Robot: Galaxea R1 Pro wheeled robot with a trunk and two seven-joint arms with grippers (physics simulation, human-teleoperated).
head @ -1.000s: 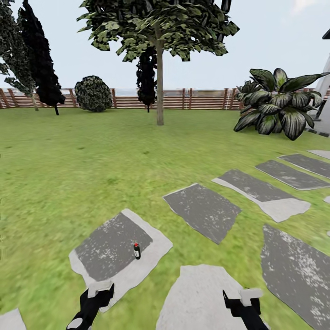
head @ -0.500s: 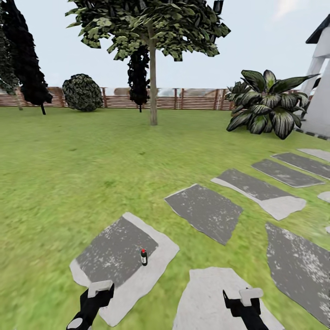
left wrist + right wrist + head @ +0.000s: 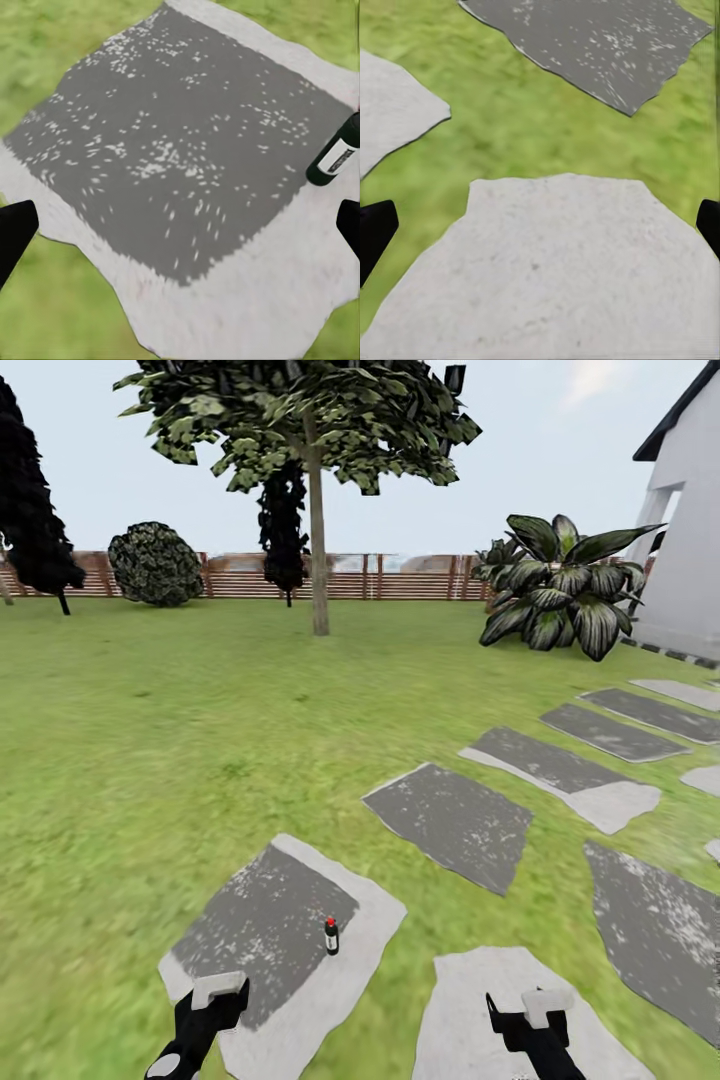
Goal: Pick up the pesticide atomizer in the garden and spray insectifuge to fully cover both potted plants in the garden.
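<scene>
Pesticide atomizer stands upright on a stepping stone ahead of our left gripper; we hold both grippers, left and right, wide

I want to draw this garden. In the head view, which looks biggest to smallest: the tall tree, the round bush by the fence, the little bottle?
1. The tall leafy tree with the thin trunk.
2. The round dark bush by the wooden fence.
3. The small dark bottle with a red top, on the grey stepping stone.

The bottle stands nearest the camera and looks smallest anyway.
</scene>
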